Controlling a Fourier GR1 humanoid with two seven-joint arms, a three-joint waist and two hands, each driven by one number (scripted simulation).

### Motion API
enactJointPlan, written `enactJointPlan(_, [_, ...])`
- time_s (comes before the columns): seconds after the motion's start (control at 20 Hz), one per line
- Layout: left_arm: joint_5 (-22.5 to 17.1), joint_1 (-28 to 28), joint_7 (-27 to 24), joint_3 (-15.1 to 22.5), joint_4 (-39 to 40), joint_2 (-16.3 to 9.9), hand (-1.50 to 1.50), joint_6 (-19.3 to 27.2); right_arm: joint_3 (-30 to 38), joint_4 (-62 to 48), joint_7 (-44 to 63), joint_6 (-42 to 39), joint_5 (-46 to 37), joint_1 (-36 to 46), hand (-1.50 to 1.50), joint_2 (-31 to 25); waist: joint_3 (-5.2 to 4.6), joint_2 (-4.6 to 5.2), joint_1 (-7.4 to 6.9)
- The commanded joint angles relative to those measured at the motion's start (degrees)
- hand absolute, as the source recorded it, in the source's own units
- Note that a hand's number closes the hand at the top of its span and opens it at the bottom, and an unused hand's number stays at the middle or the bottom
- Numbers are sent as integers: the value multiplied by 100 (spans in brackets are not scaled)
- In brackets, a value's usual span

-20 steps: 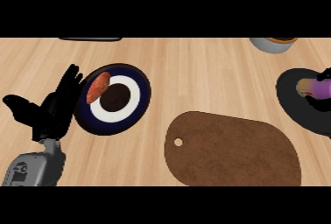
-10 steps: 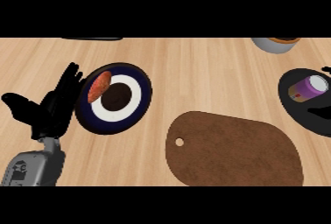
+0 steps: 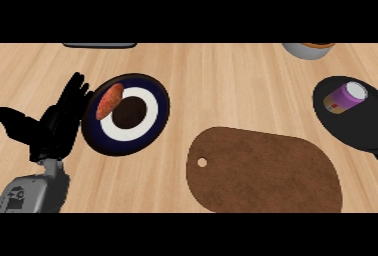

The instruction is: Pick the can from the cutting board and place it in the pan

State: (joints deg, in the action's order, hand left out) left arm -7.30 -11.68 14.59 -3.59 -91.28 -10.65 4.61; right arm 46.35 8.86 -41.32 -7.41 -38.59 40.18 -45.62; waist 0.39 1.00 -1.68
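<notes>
A purple can (image 3: 345,97) with a silver top lies tilted inside the black pan (image 3: 352,125) at the right edge. The brown cutting board (image 3: 266,171) with a small hole near its left end lies bare at the lower middle. My left hand (image 3: 53,126) rests open at the left, fingers up, beside a plate. My right hand shows nowhere in the head view.
A dark blue and white plate (image 3: 127,115) with a reddish piece of food (image 3: 110,101) and a brown centre sits left of the board. A grey cup (image 3: 308,49) stands at the top right. A dark flat object (image 3: 100,45) lies at the top edge.
The can has come free in the pan and now lies uncovered; the dark shape that covered it a second ago is gone. The left hand has not moved.
</notes>
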Motion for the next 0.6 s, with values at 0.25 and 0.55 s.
enactJointPlan(0.25, [51,137,-170,-46,119,48,0,34,707,-366,-745,-2596,830,-858,-150,-1140,11,-15,158])
enactJointPlan(0.55, [20,186,-137,-70,-17,34,0,21,644,-132,-1127,-3010,896,-1394,-150,-1235,18,-36,105])
